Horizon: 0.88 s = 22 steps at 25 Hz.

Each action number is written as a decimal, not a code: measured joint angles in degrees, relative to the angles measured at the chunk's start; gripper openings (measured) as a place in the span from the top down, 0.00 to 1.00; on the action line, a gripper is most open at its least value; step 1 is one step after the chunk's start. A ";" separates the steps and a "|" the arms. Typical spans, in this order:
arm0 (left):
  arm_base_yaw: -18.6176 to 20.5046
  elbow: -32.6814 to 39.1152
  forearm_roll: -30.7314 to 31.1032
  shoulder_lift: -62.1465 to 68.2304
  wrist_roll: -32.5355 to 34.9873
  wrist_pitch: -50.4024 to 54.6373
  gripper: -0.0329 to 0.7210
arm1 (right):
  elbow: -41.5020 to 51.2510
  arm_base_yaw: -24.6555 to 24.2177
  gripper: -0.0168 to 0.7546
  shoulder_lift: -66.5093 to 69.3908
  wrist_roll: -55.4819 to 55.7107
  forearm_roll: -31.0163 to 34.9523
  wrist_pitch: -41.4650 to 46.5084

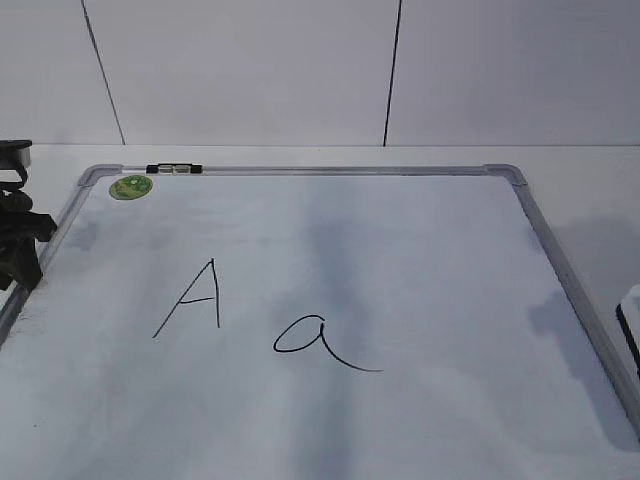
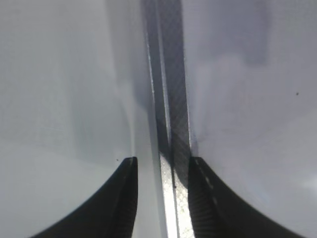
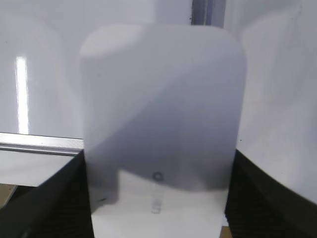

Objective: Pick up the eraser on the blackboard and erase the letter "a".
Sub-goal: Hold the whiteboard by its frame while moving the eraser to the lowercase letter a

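The blackboard (image 1: 420,260) is a white board in a silver-grey frame and lies flat on the table. The cursive letter "a" (image 1: 303,337) is written in black near its middle front. The eraser (image 3: 161,99), a white rounded block with faint grey lettering, fills the right wrist view. My right gripper (image 3: 158,161) is shut on its two sides. In the exterior view only a dark and white bit (image 1: 630,325) of this shows at the right edge, off the board. My left gripper (image 2: 163,166) is open and empty over the board's left frame strip (image 2: 171,99), and shows at the far left (image 1: 18,240).
A capital "A" (image 1: 195,298) is written left of the "a". A small black-and-white marker (image 1: 173,169) lies on the top frame. A round green sticker (image 1: 131,186) sits in the board's top left corner. A white wall stands behind the table.
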 joint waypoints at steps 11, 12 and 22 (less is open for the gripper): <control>0.00 -0.24 -0.22 0.35 0.00 0.11 0.72 | 0.00 0.00 0.24 0.00 0.00 0.00 -0.02; 0.00 -0.24 -0.22 0.35 0.00 0.11 0.73 | 0.00 0.00 0.24 0.00 0.00 0.00 -0.02; 0.00 -0.47 -0.68 0.64 0.00 0.46 0.85 | 0.00 0.00 0.24 0.00 0.00 0.00 -0.02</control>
